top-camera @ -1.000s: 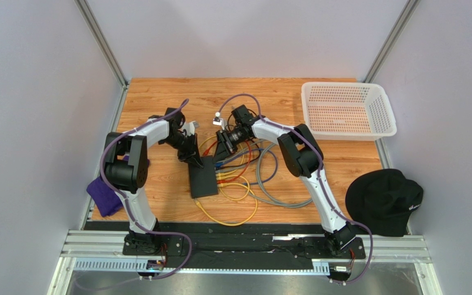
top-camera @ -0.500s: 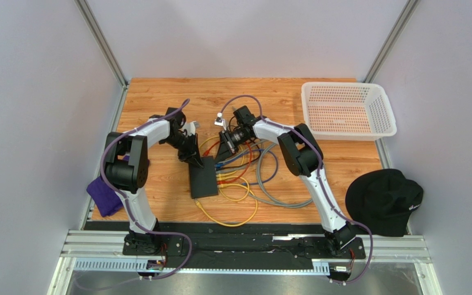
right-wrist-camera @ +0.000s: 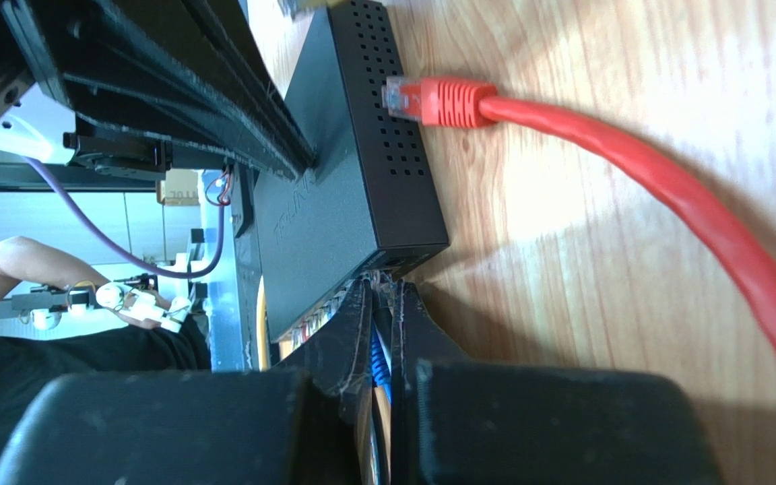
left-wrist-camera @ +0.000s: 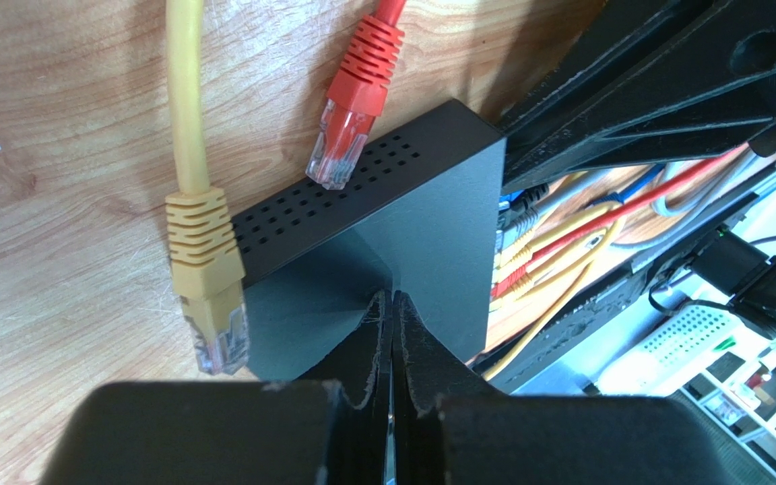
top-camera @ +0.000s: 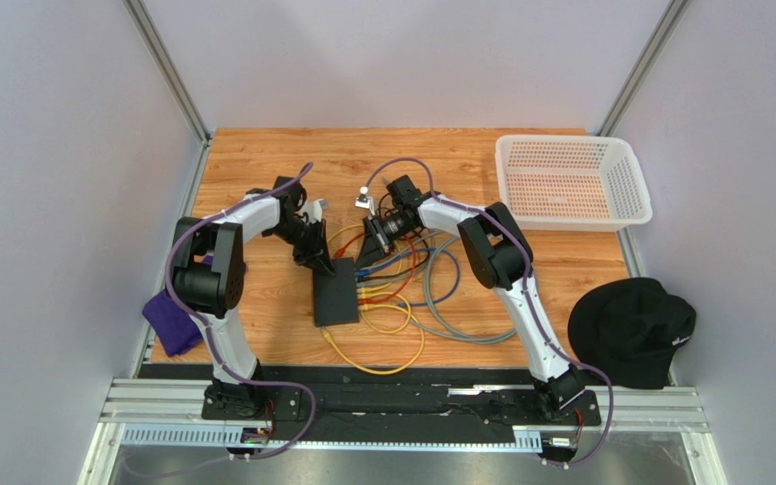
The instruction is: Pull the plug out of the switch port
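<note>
The switch (top-camera: 333,294) is a flat black box lying mid-table, with several cables plugged into its right edge. My left gripper (top-camera: 321,265) is shut and empty, and its tips (left-wrist-camera: 394,299) press on the switch's top (left-wrist-camera: 433,232) at the far end. My right gripper (top-camera: 368,257) is at the far end of the socket row. In the right wrist view it (right-wrist-camera: 382,293) is shut on the blue plug (right-wrist-camera: 376,359), right at the switch (right-wrist-camera: 352,202). A loose red plug (right-wrist-camera: 433,101) and a loose yellow plug (left-wrist-camera: 210,293) lie beside the switch's far end.
Yellow (top-camera: 382,344), grey (top-camera: 463,318), red and blue cables loop on the wood to the right of the switch. A white basket (top-camera: 572,182) stands at the back right. A black cap (top-camera: 633,328) lies at the front right, a purple cloth (top-camera: 171,318) at the front left.
My right gripper has shifted slightly to the right. The left gripper and the switch have stayed put.
</note>
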